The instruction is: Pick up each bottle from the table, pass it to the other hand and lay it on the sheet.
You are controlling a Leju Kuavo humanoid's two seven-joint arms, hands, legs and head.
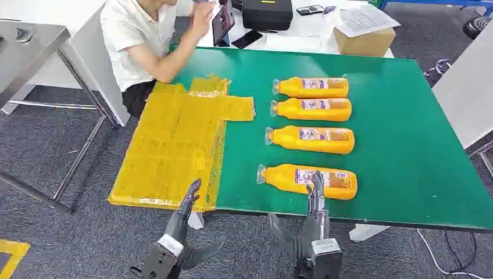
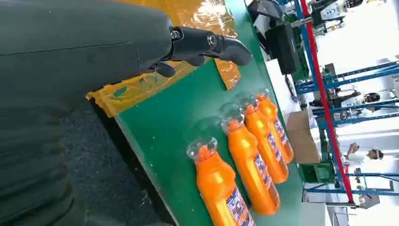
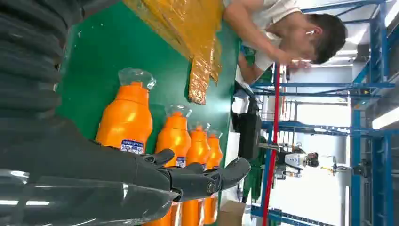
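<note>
Several orange bottles with clear caps lie in a column on the green table [image 1: 407, 151], caps toward the sheet. The nearest bottle [image 1: 308, 180] [image 2: 219, 186] [image 3: 126, 120] lies by the front edge. My right hand [image 1: 314, 224] [image 3: 188, 176] hangs open just in front of that bottle, its fingertips [image 1: 317, 185] over the bottle's near side, holding nothing. My left hand [image 1: 180, 224] [image 2: 202, 44] is open too, fingers stretched toward the near edge of the yellow sheet [image 1: 174, 145] [image 2: 155, 80] [image 3: 193, 33], which covers the table's left part.
A person in a white shirt [image 1: 145, 35] sits at the table's far left corner, beside the sheet. A black case [image 1: 267, 14] and a cardboard box [image 1: 366, 40] stand on the white table behind. A metal table [image 1: 29, 40] is at far left.
</note>
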